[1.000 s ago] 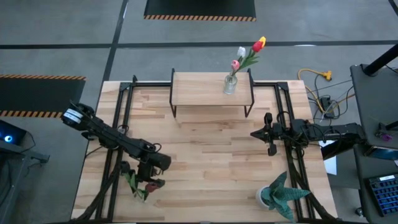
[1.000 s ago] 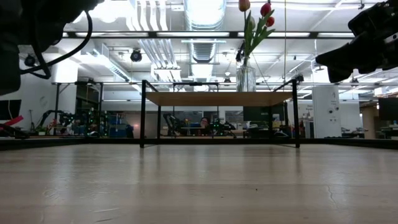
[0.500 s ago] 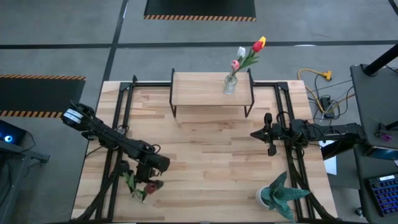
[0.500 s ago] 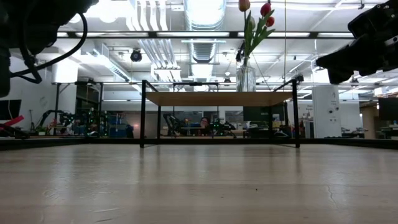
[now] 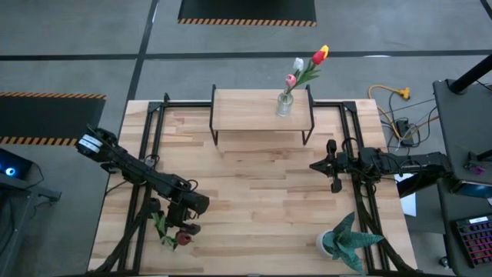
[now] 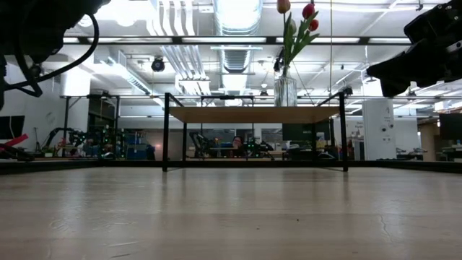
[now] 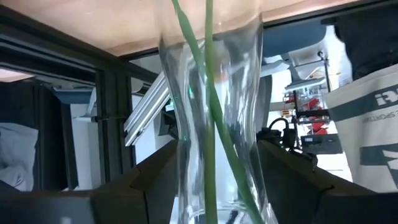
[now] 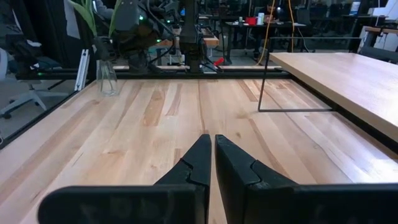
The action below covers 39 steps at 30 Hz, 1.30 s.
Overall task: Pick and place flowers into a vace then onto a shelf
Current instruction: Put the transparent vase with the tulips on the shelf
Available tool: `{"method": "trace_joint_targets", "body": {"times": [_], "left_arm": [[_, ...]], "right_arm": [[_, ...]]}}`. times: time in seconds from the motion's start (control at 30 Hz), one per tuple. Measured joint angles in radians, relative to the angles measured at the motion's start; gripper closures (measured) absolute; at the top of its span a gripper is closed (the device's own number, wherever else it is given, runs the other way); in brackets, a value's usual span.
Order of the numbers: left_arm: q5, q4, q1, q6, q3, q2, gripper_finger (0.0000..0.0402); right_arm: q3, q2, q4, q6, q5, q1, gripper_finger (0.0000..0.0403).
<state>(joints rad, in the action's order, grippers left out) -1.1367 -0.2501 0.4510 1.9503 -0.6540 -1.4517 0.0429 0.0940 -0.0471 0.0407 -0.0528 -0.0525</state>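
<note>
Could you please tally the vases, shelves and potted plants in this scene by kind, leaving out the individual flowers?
Vases: 2 (shelf vase, left vase)
Shelf: 1
Potted plant: 1
Total: 4

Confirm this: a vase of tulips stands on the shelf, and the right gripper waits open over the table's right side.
Wrong on one point: the right gripper is shut, not open; the right wrist view shows its fingers together. The vase of tulips does stand on the shelf, with that gripper over the table's right side.
</note>
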Motion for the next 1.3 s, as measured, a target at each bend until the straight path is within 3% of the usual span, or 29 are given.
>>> {"method": "trace_joint_targets", "body": {"times": [0.4,0.63,0.73,1.3], "left_arm": [[-0.021,-0.001,0.013,0.023,0.002,0.000,0.0226],[-0.165,-0.001,0.013,0.027,-0.007,0.002,0.0228],[-0.171,0.000,0.000,0.047,-0.023,0.012,0.0228],[-0.032,0.028,-0.025,0.225,-0.122,0.013,0.0230]], "right_arm": [[0.000,0.000,0.000,0.000,0.000,0.000,0.0390],[0.000,0.000,0.001,0.000,0.000,0.000,0.0390],[0.000,0.000,0.001,0.000,0.000,0.000,0.0390],[0.000,0.000,0.012,0.014,-0.002,0.000,0.0390]]}}
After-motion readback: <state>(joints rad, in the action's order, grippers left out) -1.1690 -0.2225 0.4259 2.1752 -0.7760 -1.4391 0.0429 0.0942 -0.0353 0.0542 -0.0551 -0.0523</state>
